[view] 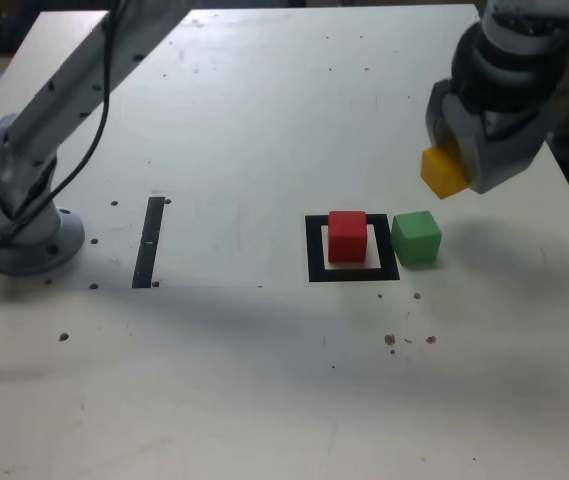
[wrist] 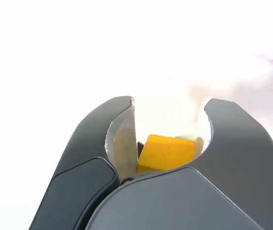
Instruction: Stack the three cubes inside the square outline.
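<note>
One yellow cube (view: 445, 171) is held in the jaws (wrist: 167, 143), gripped between both pads and well above the table (view: 244, 380). We note it sits tilted; if the grip slips, it could rotate or drop. Below the jaws, toward the exterior view's left, is the green cube (view: 416, 238), just outside the square outline (view: 319, 273). We judge a low approach could knock it into the red cube (view: 347, 237), which stands inside the outline. Were red shoved off-centre, any stack on it would lean. Releasing yellow before it is level and centred over red might topple it, we suspect.
</note>
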Controlling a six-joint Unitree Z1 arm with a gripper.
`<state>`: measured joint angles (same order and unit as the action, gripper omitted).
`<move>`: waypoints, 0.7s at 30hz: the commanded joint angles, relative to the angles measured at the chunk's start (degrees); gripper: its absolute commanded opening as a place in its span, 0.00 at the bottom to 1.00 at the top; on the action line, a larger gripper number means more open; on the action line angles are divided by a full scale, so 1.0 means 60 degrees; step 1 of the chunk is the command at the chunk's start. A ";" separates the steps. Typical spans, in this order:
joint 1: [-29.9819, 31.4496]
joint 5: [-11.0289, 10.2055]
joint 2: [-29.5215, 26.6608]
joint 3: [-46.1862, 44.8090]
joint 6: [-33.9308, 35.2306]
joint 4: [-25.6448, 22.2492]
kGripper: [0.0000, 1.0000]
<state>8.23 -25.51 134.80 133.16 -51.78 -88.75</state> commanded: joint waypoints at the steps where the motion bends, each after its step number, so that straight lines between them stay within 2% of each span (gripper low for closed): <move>1: -0.0056 0.0024 -0.0601 -0.0386 0.0413 -0.0119 0.31; 6: -0.0092 0.0134 -0.1541 -0.1659 0.2008 -0.0243 0.31; 9: -0.0159 0.0391 -0.1991 -0.2412 0.3247 -0.0290 0.31; 13: -0.0347 0.1105 -0.2273 -0.2970 0.4680 -0.0328 0.31; 17: -0.0564 0.1860 -0.2335 -0.3254 0.5644 -0.0334 0.31; 21: -0.0736 0.2400 -0.2367 -0.3542 0.6370 -0.0253 0.31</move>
<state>4.00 -11.38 121.13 112.03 -13.85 -90.09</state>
